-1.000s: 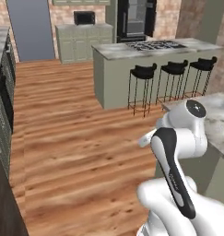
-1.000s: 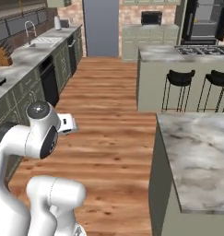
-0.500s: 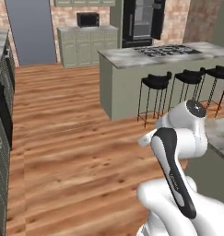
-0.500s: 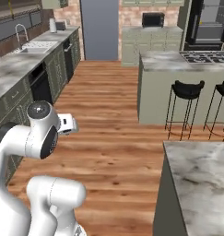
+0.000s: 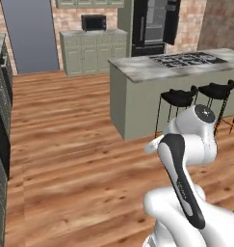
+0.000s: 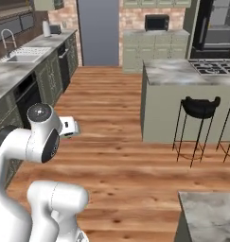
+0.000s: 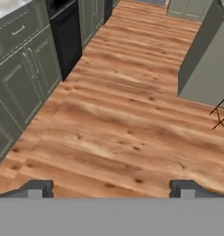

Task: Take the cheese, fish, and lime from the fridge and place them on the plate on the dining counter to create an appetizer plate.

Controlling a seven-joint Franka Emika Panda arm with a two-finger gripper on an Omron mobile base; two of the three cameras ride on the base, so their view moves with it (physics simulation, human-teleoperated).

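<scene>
On my left, sage-green cabinets (image 7: 26, 78) and a black dishwasher front (image 7: 67, 37) line the wall, with bare wood floor (image 7: 118, 124) stretching ahead of me. My gripper (image 7: 111, 188) is carried tucked in over that floor, its 2 fingertips (image 7: 37, 188) spread wide apart with nothing between them, which I judge is how it should ride while the base is travelling rather than reaching. Moving right, the marble counter with the cooktop (image 5: 186, 60) stands mid-room, 3 black stools (image 5: 178, 99) tucked under its overhang so they sit clear of the walkway. Behind it, at the back wall, is the fridge (image 5: 152, 26), tall and black with its door swung open, well apart from me; the cheese, fish and lime must be inside, too far to make out. A corner of the dining counter (image 6: 208, 220) sits at lower right. No readable writing or brand anywhere.
</scene>
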